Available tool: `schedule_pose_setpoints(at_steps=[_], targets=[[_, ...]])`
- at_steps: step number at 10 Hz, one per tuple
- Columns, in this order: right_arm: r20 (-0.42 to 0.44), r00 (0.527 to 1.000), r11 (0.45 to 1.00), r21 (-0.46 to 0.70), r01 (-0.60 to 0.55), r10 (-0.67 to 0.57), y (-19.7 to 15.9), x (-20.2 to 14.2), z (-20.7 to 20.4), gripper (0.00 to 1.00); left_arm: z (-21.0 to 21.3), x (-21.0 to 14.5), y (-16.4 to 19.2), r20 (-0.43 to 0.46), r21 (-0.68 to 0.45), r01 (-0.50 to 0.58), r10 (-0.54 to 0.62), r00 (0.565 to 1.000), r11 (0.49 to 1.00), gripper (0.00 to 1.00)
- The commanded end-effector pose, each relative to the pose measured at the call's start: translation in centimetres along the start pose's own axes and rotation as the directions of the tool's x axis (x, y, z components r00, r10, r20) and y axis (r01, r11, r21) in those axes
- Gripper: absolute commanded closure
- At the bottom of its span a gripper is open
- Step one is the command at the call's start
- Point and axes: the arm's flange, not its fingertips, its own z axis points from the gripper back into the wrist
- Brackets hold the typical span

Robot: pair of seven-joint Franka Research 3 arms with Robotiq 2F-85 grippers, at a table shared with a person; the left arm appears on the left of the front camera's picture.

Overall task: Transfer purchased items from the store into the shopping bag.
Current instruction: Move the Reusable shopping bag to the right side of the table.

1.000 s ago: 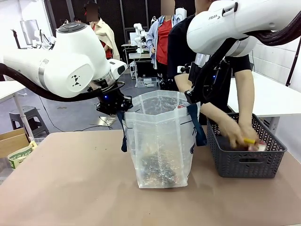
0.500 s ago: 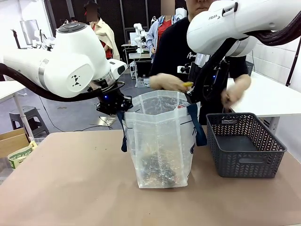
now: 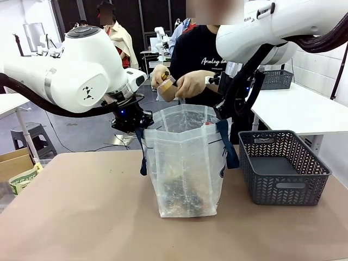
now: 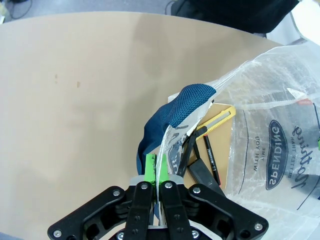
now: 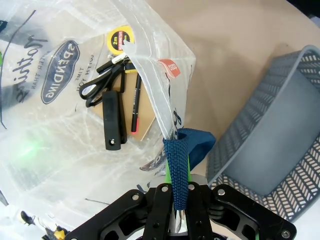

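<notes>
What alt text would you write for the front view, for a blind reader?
A person's hands hold small packaged items above a translucent shopping bag standing on a brown table. The left gripper and right gripper, both shut, pinch its top edges apart; a grey mesh basket at the right looks empty.

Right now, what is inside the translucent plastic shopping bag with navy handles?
Through the translucent plastic shopping bag show a round yellow tape measure, black-handled scissors, a black pen and a brown card. What lies at the bottom is blurred by the crinkled plastic.
</notes>
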Motion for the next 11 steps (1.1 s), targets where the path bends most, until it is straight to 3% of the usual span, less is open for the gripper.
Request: schedule_pose_setpoints(at_steps=[1, 11], targets=[[0.002, 1.0, 1.0, 0.001, 0.001, -0.001, -0.05, 0.0, 0.03, 1.0, 0.08, -0.07, -0.02, 0.001, 0.0, -0.018, 0.018, 1.0, 1.0, 1.0], [0.002, 1.0, 1.0, 0.001, 0.001, -0.001, -0.05, 0.0, 0.03, 1.0, 0.08, -0.07, -0.02, 0.001, 0.0, -0.018, 0.018, 1.0, 1.0, 1.0]])
